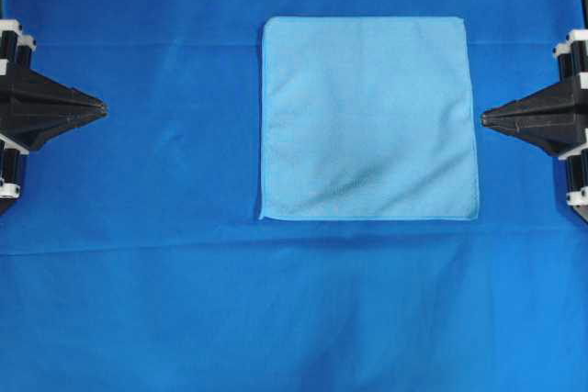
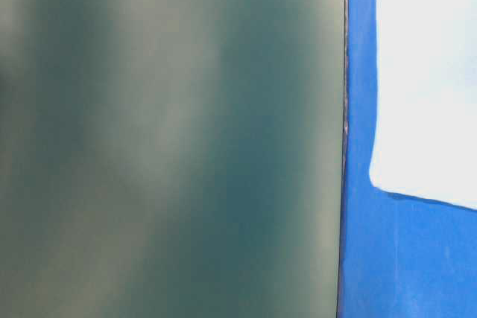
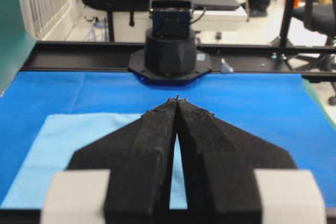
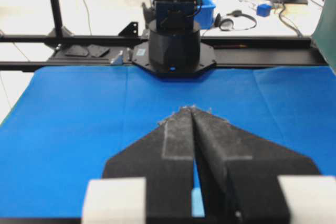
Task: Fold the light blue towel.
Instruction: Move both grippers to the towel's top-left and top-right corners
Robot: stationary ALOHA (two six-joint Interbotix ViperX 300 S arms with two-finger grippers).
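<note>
Towel point(image 1: 367, 118): flat, unfolded, untouched; left gripper point(image 1: 99, 109) and right gripper point(image 1: 487, 117) pressed together, empty; opening and an edge grasp required next

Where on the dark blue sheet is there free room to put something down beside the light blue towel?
Free: the wide strip of dark blue sheet below the light blue towel, the narrower strip above it, and the patch between towel and left gripper. Tightest: the gap between towel and right gripper.
</note>
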